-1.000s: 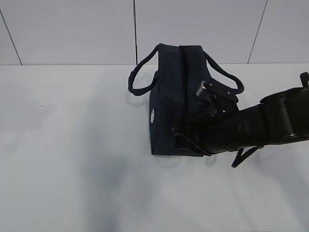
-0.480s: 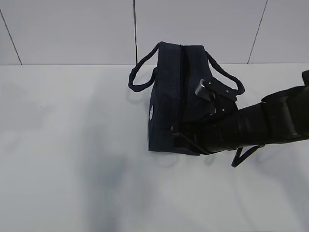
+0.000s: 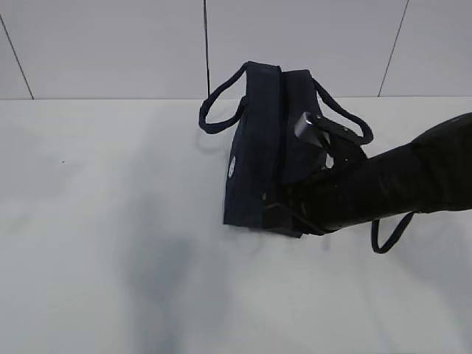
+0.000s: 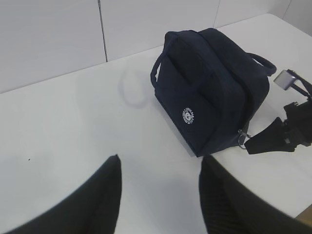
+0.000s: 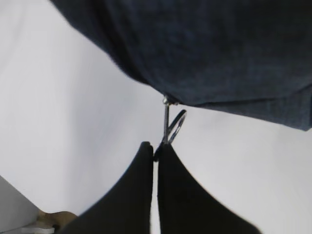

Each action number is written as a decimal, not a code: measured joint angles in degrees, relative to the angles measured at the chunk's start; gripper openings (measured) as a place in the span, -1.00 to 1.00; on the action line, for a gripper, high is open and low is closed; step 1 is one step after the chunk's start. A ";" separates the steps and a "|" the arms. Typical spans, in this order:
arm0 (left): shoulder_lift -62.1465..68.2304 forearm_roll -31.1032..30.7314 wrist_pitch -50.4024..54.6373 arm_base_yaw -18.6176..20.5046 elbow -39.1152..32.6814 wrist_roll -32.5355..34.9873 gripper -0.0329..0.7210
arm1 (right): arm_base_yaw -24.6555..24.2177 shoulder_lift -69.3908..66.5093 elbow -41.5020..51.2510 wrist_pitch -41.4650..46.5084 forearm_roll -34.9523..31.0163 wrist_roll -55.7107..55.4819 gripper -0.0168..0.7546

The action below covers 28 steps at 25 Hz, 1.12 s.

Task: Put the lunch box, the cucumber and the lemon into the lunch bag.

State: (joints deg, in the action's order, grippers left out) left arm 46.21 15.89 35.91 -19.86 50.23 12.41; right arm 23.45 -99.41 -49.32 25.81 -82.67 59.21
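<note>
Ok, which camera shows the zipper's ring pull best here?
The right wrist view: the ring pull hangs from the lunch bag, pinched by the right gripper. The left wrist view shows it small at the bag's corner; in the exterior view the arm hides it.

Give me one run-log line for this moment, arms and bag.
right gripper: shut on zipper ring | left gripper: open, off the bag | lunch bag: on table, zipped | food: not visible

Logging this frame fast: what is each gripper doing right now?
Left gripper: open, holding nothing.
Right gripper: shut on the metal ring zipper pull of the dark navy fabric lunch bag.
</note>
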 joint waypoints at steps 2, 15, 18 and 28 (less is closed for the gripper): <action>0.00 0.00 0.00 0.00 0.00 0.00 0.07 | 0.00 1.56 0.11 0.58 1.93 -1.05 -0.95; 0.00 0.00 -0.05 0.00 0.00 0.00 0.07 | 0.00 7.17 0.21 2.80 12.54 -7.41 -0.96; 0.00 0.00 -0.05 0.00 0.00 0.00 0.07 | 0.00 7.17 0.21 2.80 13.10 -6.54 -0.96; 0.00 0.13 -0.05 0.00 0.00 0.00 0.07 | 0.00 2.14 0.21 5.11 -1.29 2.66 0.08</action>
State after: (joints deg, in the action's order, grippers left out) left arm 46.21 16.02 35.86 -19.86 50.23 12.41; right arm 23.45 -97.27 -49.11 30.93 -83.96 61.87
